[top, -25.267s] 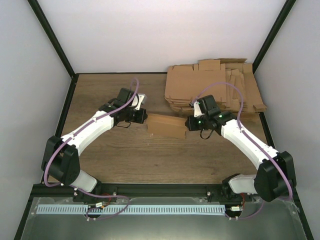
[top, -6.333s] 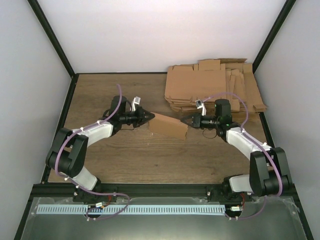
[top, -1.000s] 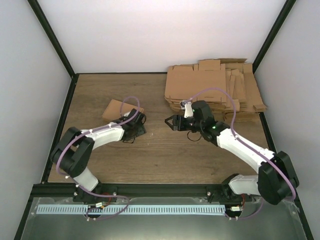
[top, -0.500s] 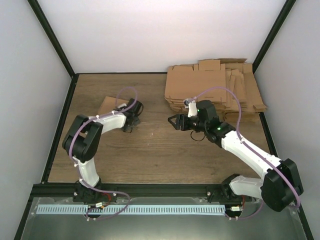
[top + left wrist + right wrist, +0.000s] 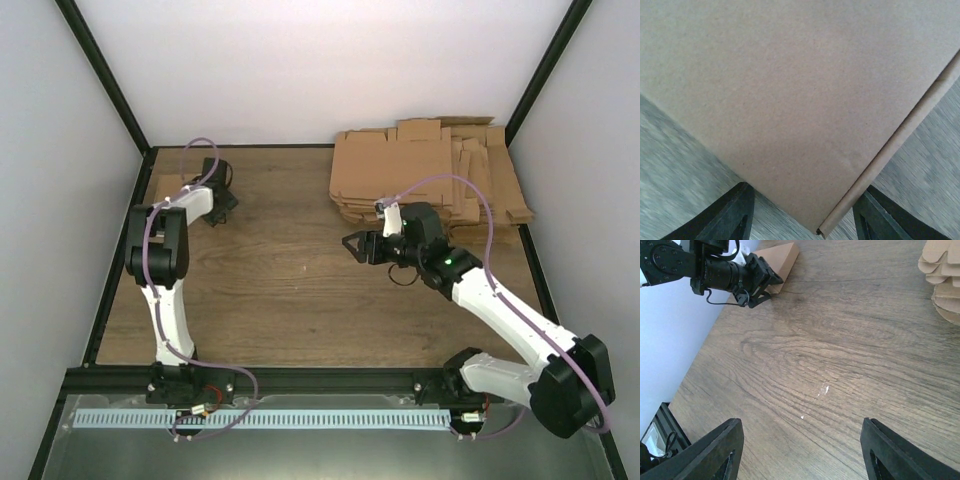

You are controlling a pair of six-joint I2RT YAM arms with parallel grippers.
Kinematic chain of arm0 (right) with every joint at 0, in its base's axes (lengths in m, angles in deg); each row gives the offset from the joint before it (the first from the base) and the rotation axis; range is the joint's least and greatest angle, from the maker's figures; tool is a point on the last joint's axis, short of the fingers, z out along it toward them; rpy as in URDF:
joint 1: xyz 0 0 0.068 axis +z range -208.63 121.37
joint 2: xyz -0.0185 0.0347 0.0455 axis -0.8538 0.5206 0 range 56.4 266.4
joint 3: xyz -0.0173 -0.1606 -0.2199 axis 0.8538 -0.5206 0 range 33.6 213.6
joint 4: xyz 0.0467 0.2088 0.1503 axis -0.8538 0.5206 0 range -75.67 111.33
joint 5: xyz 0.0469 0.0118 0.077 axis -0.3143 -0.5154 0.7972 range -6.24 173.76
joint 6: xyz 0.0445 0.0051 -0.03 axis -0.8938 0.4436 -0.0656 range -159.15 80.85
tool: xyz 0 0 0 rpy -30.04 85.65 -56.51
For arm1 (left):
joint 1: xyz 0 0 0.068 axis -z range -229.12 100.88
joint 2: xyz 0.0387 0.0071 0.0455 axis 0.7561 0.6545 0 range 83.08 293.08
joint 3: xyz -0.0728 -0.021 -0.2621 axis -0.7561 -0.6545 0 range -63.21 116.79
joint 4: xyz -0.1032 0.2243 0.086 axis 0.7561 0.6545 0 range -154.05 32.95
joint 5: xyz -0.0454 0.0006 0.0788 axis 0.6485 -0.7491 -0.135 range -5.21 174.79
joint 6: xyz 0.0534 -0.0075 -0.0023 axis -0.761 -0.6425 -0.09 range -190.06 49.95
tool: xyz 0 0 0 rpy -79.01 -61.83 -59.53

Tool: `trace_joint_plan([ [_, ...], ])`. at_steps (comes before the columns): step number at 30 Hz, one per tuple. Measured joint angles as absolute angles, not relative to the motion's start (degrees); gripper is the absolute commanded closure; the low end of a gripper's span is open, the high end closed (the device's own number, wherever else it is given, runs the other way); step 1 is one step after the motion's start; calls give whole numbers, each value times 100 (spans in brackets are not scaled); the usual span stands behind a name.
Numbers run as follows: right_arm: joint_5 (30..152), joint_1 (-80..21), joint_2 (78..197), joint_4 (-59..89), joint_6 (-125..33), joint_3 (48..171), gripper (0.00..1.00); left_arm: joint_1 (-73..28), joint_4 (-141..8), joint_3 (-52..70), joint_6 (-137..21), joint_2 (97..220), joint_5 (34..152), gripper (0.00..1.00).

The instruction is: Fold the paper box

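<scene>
The paper box (image 5: 162,188) lies folded up at the far left of the table by the left wall. It fills the left wrist view (image 5: 790,90), and one corner points down between that gripper's fingers. My left gripper (image 5: 212,200) is open and straddles that corner (image 5: 807,220) without clamping it. The right wrist view shows the box (image 5: 784,257) just beyond the left gripper (image 5: 769,284). My right gripper (image 5: 352,243) hangs open over bare wood near the table's middle (image 5: 807,455), holding nothing.
A pile of flat cardboard blanks (image 5: 430,175) lies at the back right, and its edge shows in the right wrist view (image 5: 942,280). The left wall stands right beside the box. The table (image 5: 290,290) is brown wood.
The left arm has swung left and back, and the paper box has slid with it from mid-left to the left wall. The right gripper has drifted slightly right.
</scene>
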State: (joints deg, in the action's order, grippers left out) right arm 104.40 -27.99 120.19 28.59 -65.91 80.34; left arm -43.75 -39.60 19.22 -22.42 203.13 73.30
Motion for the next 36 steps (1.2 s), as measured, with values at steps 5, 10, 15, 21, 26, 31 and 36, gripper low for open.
trace_joint_plan([
  [5,10349,-2808,11912,2938,-6569,8034,32,-4622,-3901,1977,-2393,20324,7462,42],
  [10,10231,-2808,11910,2958,-6416,8034,32,-4747,-3873,1979,-2576,20315,7538,39],
  [15,9798,-2834,11910,2855,-6176,7968,27,-4898,-4039,1310,-2718,19810,7781,26],
  [21,8521,-3193,11826,2223,-6121,7442,13,-4854,-4638,-683,-2919,17557,8080,1],
  [26,7680,-3313,11300,573,-5387,6154,5,-4627,-5973,-2226,-3759,15046,8065,0],
  [31,7024,-3339,11566,-767,-4607,5682,5,-4401,-7420,-3271,-4657,14152,8264,0],
  [36,7096,-4102,12006,-1908,-4366,5582,7,-4360,-8275,-3505,-5446,14230,7700,0],
])
